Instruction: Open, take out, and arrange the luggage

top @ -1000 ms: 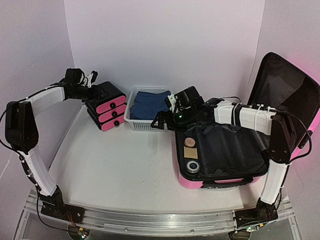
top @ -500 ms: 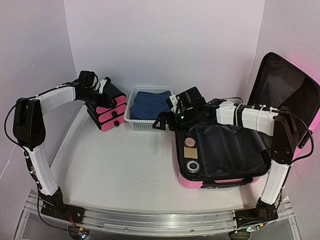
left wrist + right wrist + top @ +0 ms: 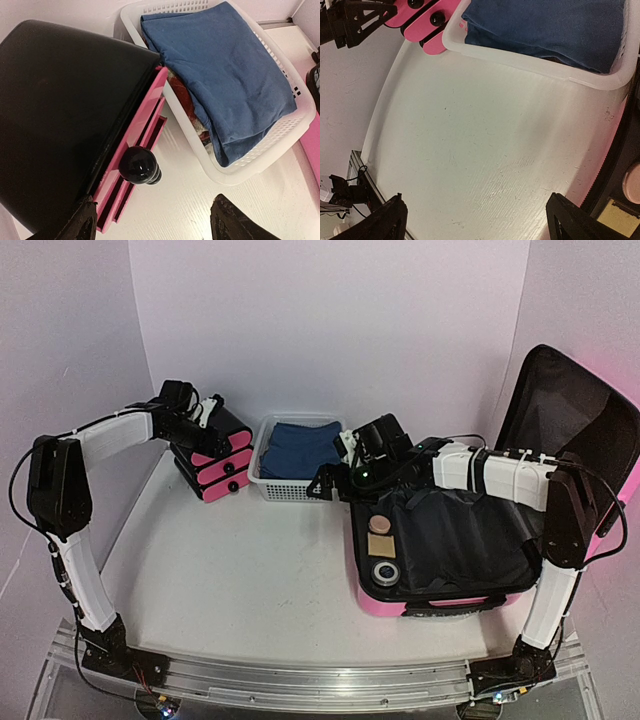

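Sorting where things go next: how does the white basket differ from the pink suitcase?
The basket is white lidless mesh; the luggage is pink with its lid raised. The basket is smaller than the luggage. The basket holds blue cloth; the luggage holds black fabric. Both sit on the table.

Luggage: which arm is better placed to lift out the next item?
Right. The right gripper hangs open between the basket and the luggage, close to the small items lying inside it; the left gripper is open at the drawer unit, beyond the basket.
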